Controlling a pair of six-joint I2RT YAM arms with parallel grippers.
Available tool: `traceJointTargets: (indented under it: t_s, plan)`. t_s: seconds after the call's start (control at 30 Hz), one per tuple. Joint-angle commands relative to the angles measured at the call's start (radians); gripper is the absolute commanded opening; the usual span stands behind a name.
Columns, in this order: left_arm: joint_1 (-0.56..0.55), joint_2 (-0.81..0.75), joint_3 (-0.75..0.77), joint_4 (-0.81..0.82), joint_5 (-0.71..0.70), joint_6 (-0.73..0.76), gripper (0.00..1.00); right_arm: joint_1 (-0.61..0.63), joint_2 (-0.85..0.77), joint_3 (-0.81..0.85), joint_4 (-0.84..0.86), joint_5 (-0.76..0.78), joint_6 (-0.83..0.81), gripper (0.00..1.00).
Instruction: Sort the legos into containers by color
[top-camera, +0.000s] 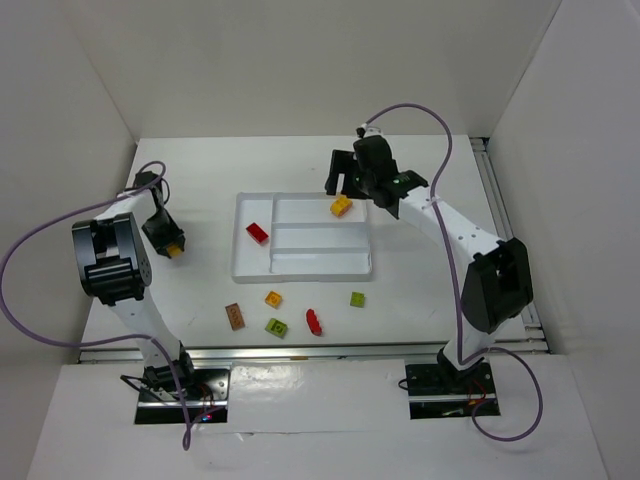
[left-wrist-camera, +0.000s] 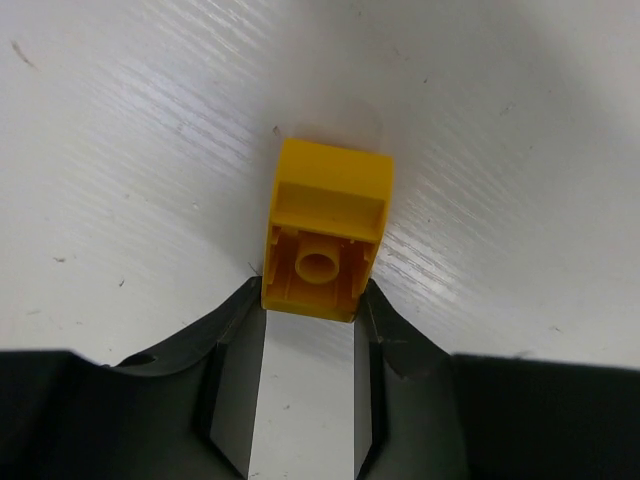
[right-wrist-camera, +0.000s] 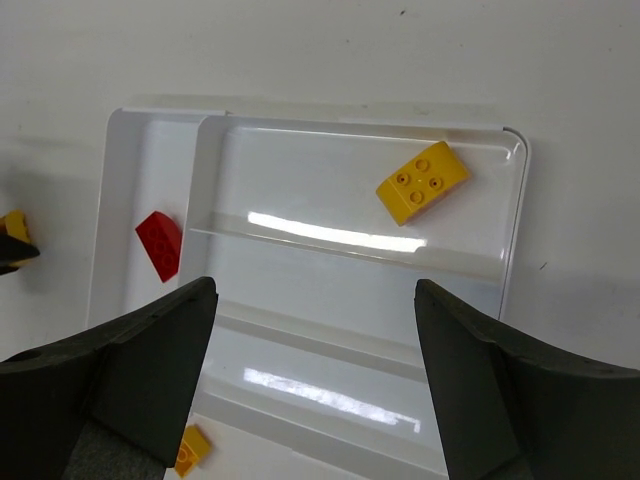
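The white tabletop (top-camera: 430, 300) carries a shallow translucent white rectangular plastic tray (top-camera: 320, 260) at its middle, with one tall section at the left and three long narrow sections to the right of it.

The left gripper (left-wrist-camera: 310, 320) sits well to the left of the tray, low over the tabletop. It is clenched on a small yellow plastic brick (left-wrist-camera: 325, 230), gripped at one end between the fingertips with its hollow underside facing the wrist camera. Whether this brick touches the tabletop cannot be told.

The right gripper (right-wrist-camera: 315, 300) hangs above the far edge of the tray with its jaws spread wide and nothing between them.

A second yellow studded brick (top-camera: 341, 206) lies in the far narrow section, toward its right end. A red sloped brick (top-camera: 257, 233) lies in the tall left section.

Five more bricks lie loose on the tabletop, near of the tray:
- a brown brick (top-camera: 235, 316) at the left
- an orange brick (top-camera: 273, 299)
- a lime green brick (top-camera: 276, 327) just near of the orange one
- a small red brick (top-camera: 314, 321)
- a second lime green brick (top-camera: 357, 299) at the right
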Motion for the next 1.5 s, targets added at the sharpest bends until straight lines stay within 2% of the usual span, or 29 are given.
traceJointTargets:
  t_s: [0.0,0.1,0.2,0.3,0.33,0.37,0.5,0.57,0.67,0.83,1.03,1.23,1.27,1.33,1.37,1.4,1.43,1.47]
  plan:
    - [0.004,-0.048,0.014,-0.028,0.016,0.006,0.02,0.029,-0.03,-0.002,0.001,0.02,0.002,0.87]
    - [-0.026,-0.116,0.025,-0.048,0.007,0.015,0.0,0.029,-0.043,-0.002,-0.018,0.049,0.002,0.87]
    - [-0.106,-0.225,0.025,-0.048,0.083,0.035,0.0,0.029,-0.072,-0.037,0.0,0.026,-0.021,0.87]
    - [-0.244,-0.276,0.08,-0.048,0.131,0.046,0.0,0.029,-0.084,-0.05,-0.009,0.041,-0.021,0.85]
    - [-0.323,-0.276,0.132,-0.059,0.152,0.055,0.0,0.029,-0.108,-0.05,-0.019,0.06,0.006,0.85]
    - [-0.362,-0.276,0.164,-0.077,0.192,0.055,0.0,0.029,-0.131,-0.095,-0.019,0.078,0.019,0.85]
    - [-0.532,-0.161,0.319,-0.093,0.283,0.041,0.0,0.029,-0.297,-0.274,0.083,0.184,0.066,0.85]
    - [-0.613,-0.079,0.403,-0.093,0.274,0.031,0.0,0.029,-0.392,-0.342,0.106,0.215,0.085,0.85]
    - [-0.681,0.017,0.508,-0.093,0.287,0.021,0.0,0.02,-0.457,-0.393,0.061,0.262,0.106,0.85]
    - [-0.727,0.217,0.645,-0.105,0.297,-0.003,0.0,0.011,-0.517,-0.425,-0.07,0.301,0.14,0.85]
    - [-0.737,0.314,0.711,-0.093,0.271,-0.014,0.0,0.002,-0.592,-0.447,-0.159,0.334,0.14,0.85]
    - [-0.737,0.382,0.754,-0.093,0.281,-0.023,0.0,0.002,-0.592,-0.467,-0.179,0.344,0.14,0.85]
    - [-0.737,0.382,0.754,-0.093,0.281,-0.023,0.11,0.002,-0.592,-0.467,-0.179,0.327,0.129,0.85]
    - [-0.737,0.382,0.754,-0.093,0.272,-0.023,0.44,0.002,-0.569,-0.467,-0.19,0.299,0.129,0.87]
    - [-0.737,0.382,0.754,-0.093,0.272,-0.023,0.63,0.002,-0.569,-0.478,-0.19,0.281,0.12,0.87]
    - [-0.737,0.37,0.754,-0.093,0.272,-0.023,0.95,0.002,-0.557,-0.478,-0.19,0.246,0.12,0.87]
    - [-0.737,0.37,0.754,-0.093,0.263,-0.023,1.0,0.002,-0.543,-0.478,-0.19,0.23,0.12,0.87]
    - [-0.737,0.345,0.754,-0.093,0.252,-0.011,1.0,0.002,-0.543,-0.491,-0.19,0.213,0.12,0.87]
